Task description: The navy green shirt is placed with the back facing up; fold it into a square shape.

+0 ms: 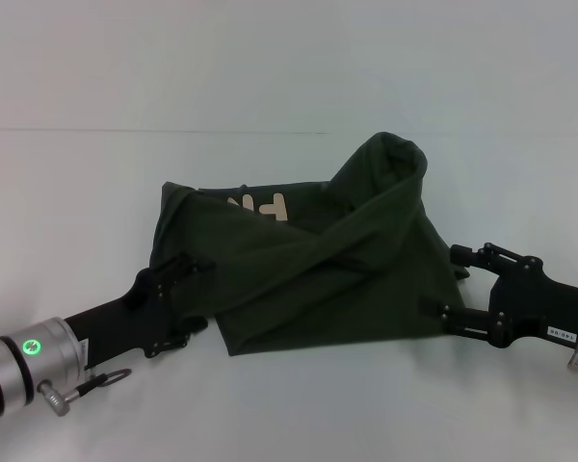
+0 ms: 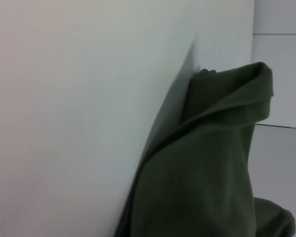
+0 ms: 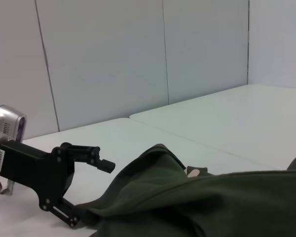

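The navy green shirt (image 1: pixel 318 265) lies bunched mid-table (image 1: pixel 289 404), one fold humped up (cream lettering peeks out behind). The left gripper (image 1: pixel 178 308) sits at its left edge, fingers spread around the hem; the right gripper (image 1: pixel 441 286) likewise straddles the right edge, fingers apart

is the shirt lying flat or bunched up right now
Bunched up: the navy green shirt sits in raised, twisted folds, one hump peaking at the back.

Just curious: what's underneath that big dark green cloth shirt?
Only the white table shows around the dark olive-green cotton shirt; cream letters peek from a fold. Anything beneath is covered. Both grippers sit at its edges.
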`<act>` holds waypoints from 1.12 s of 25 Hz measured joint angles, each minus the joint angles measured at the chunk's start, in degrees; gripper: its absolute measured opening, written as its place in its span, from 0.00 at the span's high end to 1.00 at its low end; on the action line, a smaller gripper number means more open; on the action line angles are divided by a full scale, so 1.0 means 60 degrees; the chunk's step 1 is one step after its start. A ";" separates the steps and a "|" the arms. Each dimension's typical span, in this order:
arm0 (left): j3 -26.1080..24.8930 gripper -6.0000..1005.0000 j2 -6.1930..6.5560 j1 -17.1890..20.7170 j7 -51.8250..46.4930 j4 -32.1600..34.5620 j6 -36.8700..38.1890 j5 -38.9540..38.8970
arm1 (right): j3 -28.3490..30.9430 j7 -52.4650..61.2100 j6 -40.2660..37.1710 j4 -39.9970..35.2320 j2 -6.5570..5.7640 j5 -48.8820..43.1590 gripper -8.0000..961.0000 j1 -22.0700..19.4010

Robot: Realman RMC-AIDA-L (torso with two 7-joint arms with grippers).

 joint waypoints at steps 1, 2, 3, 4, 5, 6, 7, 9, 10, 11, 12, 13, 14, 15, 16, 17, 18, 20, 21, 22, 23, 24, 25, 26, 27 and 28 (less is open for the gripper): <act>0.0001 0.05 -0.0002 0.0002 -0.0036 -0.0001 -0.0030 0.0000 | 0.0000 0.0000 -0.0004 0.0000 0.0000 0.0000 0.07 0.0000; 0.0001 0.05 -0.0003 0.0003 -0.0052 -0.0002 -0.0047 0.0000 | 0.0000 0.0000 -0.0005 -0.0001 0.0000 0.0000 0.07 0.0000; 0.0005 0.05 0.0001 -0.0003 -0.0094 -0.0002 -0.0082 0.0012 | 0.0000 0.0000 -0.0009 -0.0001 0.0000 0.0000 0.07 0.0000; 0.0005 0.05 0.0001 -0.0003 -0.0094 -0.0002 -0.0082 0.0012 | 0.0000 0.0000 -0.0013 -0.0001 0.0000 0.0000 0.07 0.0000; 0.0033 0.05 0.0022 -0.0016 -0.0157 -0.0001 -0.0100 0.0056 | 0.0000 0.0000 -0.0014 -0.0001 0.0000 0.0000 0.07 0.0000; 0.0075 0.05 0.0053 -0.0034 -0.0239 0.0007 -0.0107 0.0137 | 0.0000 -0.0002 -0.0024 -0.0001 0.0000 0.0001 0.07 -0.0001; 0.0106 0.06 0.0079 -0.0052 -0.0298 0.0024 -0.0116 0.0210 | 0.0000 -0.0003 -0.0029 -0.0001 0.0000 0.0001 0.07 0.0000; 0.0137 0.12 0.0132 -0.0084 -0.0369 0.0072 -0.0121 0.0342 | 0.0000 -0.0009 -0.0035 -0.0001 0.0000 0.0010 0.07 -0.0001; 0.0095 0.15 0.0143 -0.0086 -0.0376 0.0084 -0.0148 0.0355 | 0.0000 -0.0012 -0.0036 -0.0001 0.0000 0.0019 0.07 0.0000; 0.0095 0.18 0.0143 -0.0086 -0.0376 0.0084 -0.0148 0.0355 | 0.0000 -0.0015 -0.0037 -0.0001 0.0000 0.0029 0.07 -0.0001; 0.0087 0.21 0.0143 -0.0086 -0.0377 0.0084 -0.0170 0.0354 | 0.0000 -0.0017 -0.0039 -0.0001 0.0000 0.0045 0.07 0.0000; 0.0082 0.24 0.0144 -0.0093 -0.0378 0.0079 -0.0193 0.0353 | 0.0000 -0.0018 -0.0041 -0.0001 0.0000 0.0062 0.07 0.0000; 0.0083 0.26 0.0144 -0.0104 -0.0379 0.0065 -0.0225 0.0358 | 0.0000 -0.0019 -0.0043 -0.0001 0.0000 0.0083 0.07 -0.0001; 0.0083 0.29 0.0141 -0.0111 -0.0378 0.0048 -0.0264 0.0354 | 0.0000 -0.0020 -0.0047 -0.0005 0.0000 0.0101 0.07 -0.0001; 0.0084 0.32 0.0138 -0.0113 -0.0376 0.0037 -0.0302 0.0346 | 0.0000 -0.0020 -0.0049 -0.0008 0.0000 0.0106 0.07 -0.0001; 0.0083 0.35 0.0135 -0.0117 -0.0376 0.0036 -0.0337 0.0331 | 0.0000 -0.0021 -0.0053 -0.0010 0.0000 0.0110 0.07 0.0002; 0.0085 0.38 0.0127 -0.0122 -0.0377 0.0035 -0.0378 0.0319 | 0.0000 -0.0022 -0.0056 -0.0011 0.0000 0.0111 0.07 0.0008; 0.0088 0.43 0.0117 -0.0126 -0.0389 0.0031 -0.0430 0.0309 | 0.0000 -0.0023 -0.0059 -0.0013 0.0000 0.0114 0.07 0.0018; 0.0089 0.48 0.0111 -0.0127 -0.0395 0.0027 -0.0452 0.0303 | 0.0000 -0.0023 -0.0061 -0.0014 0.0000 0.0115 0.07 0.0024; 0.0093 0.52 0.0106 -0.0128 -0.0389 0.0023 -0.0482 0.0297 | 0.0000 -0.0023 -0.0063 -0.0015 0.0000 0.0116 0.07 0.0029; 0.0099 0.57 0.0102 -0.0129 -0.0376 0.0021 -0.0506 0.0295 | 0.0000 -0.0024 -0.0064 -0.0015 0.0000 0.0117 0.07 0.0032; 0.0117 0.62 0.0091 -0.0134 -0.0352 0.0020 -0.0539 0.0294 | 0.0000 -0.0024 -0.0065 -0.0015 0.0000 0.0118 0.07 0.0036; 0.0138 0.66 0.0086 -0.0138 -0.0335 0.0018 -0.0566 0.0292 | 0.0000 -0.0024 -0.0065 -0.0016 0.0000 0.0118 0.07 0.0038; 0.0149 0.70 0.0082 -0.0142 -0.0331 0.0017 -0.0589 0.0292 | 0.0000 -0.0024 -0.0065 -0.0016 0.0000 0.0118 0.07 0.0039; 0.0158 0.73 0.0079 -0.0148 -0.0330 0.0016 -0.0611 0.0294 | 0.0000 -0.0024 -0.0065 -0.0015 0.0000 0.0118 0.07 0.0040; 0.0164 0.77 0.0077 -0.0153 -0.0329 0.0015 -0.0633 0.0301 | 0.0000 -0.0024 -0.0065 -0.0016 0.0000 0.0119 0.07 0.0041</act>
